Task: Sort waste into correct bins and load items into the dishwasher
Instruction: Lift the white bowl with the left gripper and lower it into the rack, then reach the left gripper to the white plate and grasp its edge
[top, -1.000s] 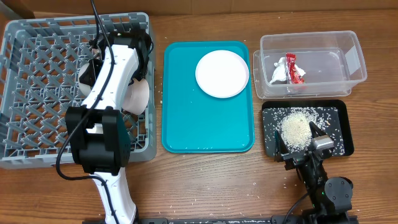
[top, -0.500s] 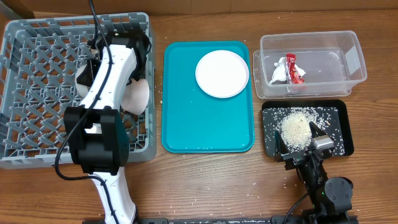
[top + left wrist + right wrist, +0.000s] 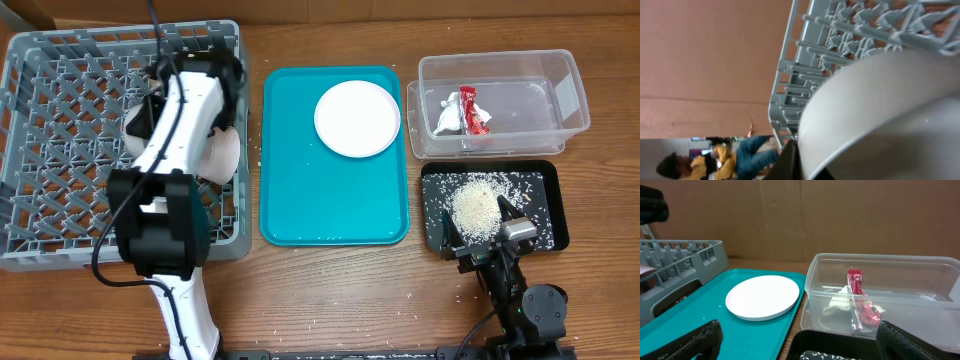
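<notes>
My left gripper (image 3: pixel 152 108) reaches into the grey dish rack (image 3: pixel 60 150) and is shut on the rim of a white bowl (image 3: pixel 880 100), which fills the left wrist view; one black finger (image 3: pixel 790 162) lies against the rim. The bowl shows beside the arm from overhead (image 3: pixel 134 122). A second pale round dish (image 3: pixel 224 150) stands in the rack right of the arm. The round plate (image 3: pixel 357 119) lies on the teal tray (image 3: pixel 320 200). The red wrapper (image 3: pixel 474 112) lies in the clear tub (image 3: pixel 545 85). My right gripper (image 3: pixel 487 232) is open and empty over the black tray's (image 3: pixel 545 195) front edge.
A heap of white rice (image 3: pixel 475 208) lies in the black tray, with grains scattered on the tray's floor around it. The clear tub stands behind the black tray at the right. The rack's lattice wall (image 3: pixel 685 255) rises left of the teal tray.
My left arm is in about the same place within the rack, and so is the white bowl. The right arm has not moved.
</notes>
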Robot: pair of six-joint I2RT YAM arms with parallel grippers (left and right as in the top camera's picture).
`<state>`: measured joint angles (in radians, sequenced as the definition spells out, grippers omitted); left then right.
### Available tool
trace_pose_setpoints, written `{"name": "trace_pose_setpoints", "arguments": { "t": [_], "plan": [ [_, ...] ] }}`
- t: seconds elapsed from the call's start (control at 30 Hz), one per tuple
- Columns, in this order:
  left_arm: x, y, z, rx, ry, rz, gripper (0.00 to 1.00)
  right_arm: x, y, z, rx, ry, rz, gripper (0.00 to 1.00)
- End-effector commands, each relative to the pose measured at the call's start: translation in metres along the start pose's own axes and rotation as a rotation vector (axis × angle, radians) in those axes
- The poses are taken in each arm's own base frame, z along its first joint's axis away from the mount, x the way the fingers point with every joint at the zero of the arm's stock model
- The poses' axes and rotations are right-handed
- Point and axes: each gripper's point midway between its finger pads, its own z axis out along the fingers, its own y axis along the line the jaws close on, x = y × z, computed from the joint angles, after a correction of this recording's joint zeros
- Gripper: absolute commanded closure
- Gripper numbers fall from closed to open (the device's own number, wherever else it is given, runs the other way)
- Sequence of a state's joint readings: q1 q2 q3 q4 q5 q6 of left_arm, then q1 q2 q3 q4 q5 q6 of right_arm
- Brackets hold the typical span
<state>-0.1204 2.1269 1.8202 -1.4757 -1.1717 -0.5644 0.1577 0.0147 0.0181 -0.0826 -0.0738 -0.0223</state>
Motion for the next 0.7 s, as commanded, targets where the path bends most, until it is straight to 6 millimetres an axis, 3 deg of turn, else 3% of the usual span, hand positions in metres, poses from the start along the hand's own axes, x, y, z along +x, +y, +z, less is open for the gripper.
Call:
{"name": "trace_pose_setpoints", "arguments": {
  "t": [0.0,0.33,0.47,0.53,0.57,0.63,0.67],
  "plan": [
    [0.003,-0.024,-0.018,0.030,-0.024,0.074,0.88,0.001,-0.001,0.000,0.004,-0.006,-0.002,0.00],
    [0.026,-0.026,-0.033,0.133,0.067,0.068,0.78,0.001,-0.001,0.000,0.004,-0.006,-0.002,0.00],
    [0.026,-0.023,-0.078,0.370,0.100,-0.074,0.81,0.001,-0.001,0.000,0.005,-0.006,-0.002,0.00],
    [0.019,-0.029,-0.110,0.561,0.089,-0.132,0.78,0.001,-0.001,0.000,0.004,-0.006,-0.002,0.01],
    [0.014,-0.038,-0.136,0.715,0.077,-0.135,0.76,0.001,-0.001,0.000,0.004,-0.006,-0.002,0.00],
    [0.005,-0.054,-0.188,1.008,0.020,-0.092,0.59,0.001,-0.001,0.000,0.004,-0.006,-0.002,0.00],
    [0.000,-0.061,-0.220,1.174,-0.023,-0.061,0.38,0.001,-0.001,0.000,0.005,-0.006,-0.002,0.00]
  ]
}}
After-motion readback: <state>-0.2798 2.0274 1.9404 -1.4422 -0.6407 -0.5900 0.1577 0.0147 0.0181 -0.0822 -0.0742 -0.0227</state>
